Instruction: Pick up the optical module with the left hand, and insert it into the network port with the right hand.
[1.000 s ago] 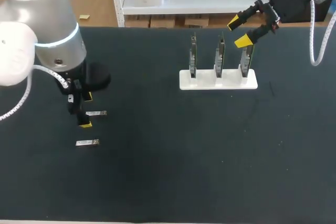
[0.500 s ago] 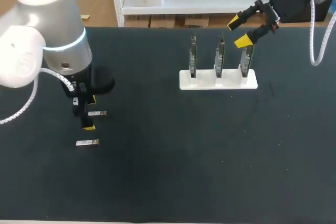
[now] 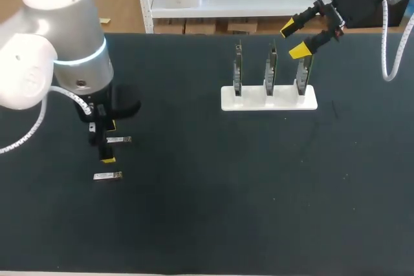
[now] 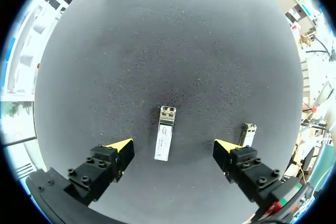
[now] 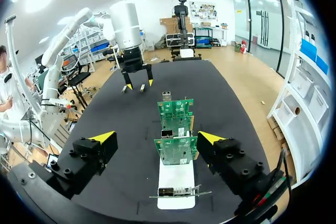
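My bench [image 3: 213,224] has a black matte top, dotted here and there with small pale specks. On its far half, toward my right, sits a flat white rectangular base [image 3: 252,102], its long side running across the bench. 3 green circuit cards [image 3: 272,69] stand on edge in it, side by side in 1 row. A small silver module [image 3: 107,176], the 1 nearer my edge, lies flat on the left part, well apart from the base.

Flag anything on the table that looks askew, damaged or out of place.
Nothing stands out. One optical module lies flat on the table under the open left gripper, the other module flat beside it, apart. Three cards stand upright in their white stand, ahead of the open right gripper.
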{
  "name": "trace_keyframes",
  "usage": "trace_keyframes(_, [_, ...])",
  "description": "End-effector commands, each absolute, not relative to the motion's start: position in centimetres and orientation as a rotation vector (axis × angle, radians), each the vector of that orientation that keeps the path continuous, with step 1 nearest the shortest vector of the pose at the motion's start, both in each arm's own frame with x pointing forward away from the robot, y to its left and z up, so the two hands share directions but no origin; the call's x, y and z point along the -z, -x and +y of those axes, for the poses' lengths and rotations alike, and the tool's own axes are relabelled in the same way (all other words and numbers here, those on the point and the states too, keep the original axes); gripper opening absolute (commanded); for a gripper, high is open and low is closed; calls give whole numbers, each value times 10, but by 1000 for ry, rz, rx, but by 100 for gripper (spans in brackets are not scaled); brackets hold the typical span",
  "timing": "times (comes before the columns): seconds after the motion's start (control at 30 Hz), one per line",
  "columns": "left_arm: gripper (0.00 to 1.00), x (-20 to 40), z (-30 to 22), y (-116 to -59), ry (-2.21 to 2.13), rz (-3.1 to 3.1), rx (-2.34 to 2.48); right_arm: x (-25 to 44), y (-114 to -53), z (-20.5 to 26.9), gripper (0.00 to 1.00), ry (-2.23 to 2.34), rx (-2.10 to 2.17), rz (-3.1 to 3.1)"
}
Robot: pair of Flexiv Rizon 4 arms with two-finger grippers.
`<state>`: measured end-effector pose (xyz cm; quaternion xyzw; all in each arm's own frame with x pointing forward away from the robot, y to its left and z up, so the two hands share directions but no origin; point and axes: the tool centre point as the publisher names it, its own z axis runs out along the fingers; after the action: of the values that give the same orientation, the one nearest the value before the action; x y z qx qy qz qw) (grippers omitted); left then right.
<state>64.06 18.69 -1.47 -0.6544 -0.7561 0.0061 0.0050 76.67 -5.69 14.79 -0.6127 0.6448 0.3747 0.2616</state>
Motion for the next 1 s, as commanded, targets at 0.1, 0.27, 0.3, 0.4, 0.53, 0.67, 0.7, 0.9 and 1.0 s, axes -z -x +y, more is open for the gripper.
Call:
trace_keyframes(0.1, [100,17,188,-640,2037,-2370,-17,-148,-766,-57,100,1658,-1014,1745])
trace_keyframes(0.27, [100,18,187,-640,2028,-2375,-17,-148,-766,-57,100,1658,-1014,1745])
trace_keyframes(0.3, [100,19,187,-640,2028,-2374,-19,-148,-766,-57,100,1658,-1014,1745])
trace_keyframes(0.4, [73,20,188,-640,2032,-2359,-23,-148,-766,-57,100,1658,-1014,1745])
trace_keyframes(0.53, [0,21,188,-640,2031,-2358,-27,-148,-766,-57,100,1658,-1014,1745])
trace_keyframes(0.67, [0,23,189,-640,2029,-2353,-30,-148,-766,-57,100,1658,-1014,1745])
trace_keyframes(0.7, [0,23,189,-640,2028,-2353,-29,-148,-766,-57,100,1658,-1014,1745])
trace_keyframes(0.9, [0,24,188,-642,2032,-2351,-32,-148,-766,-57,100,1658,-1014,1745])
trace_keyframes(1.0, [0,23,185,-643,2040,-2349,-42,-148,-766,-57,100,1658,-1014,1745])
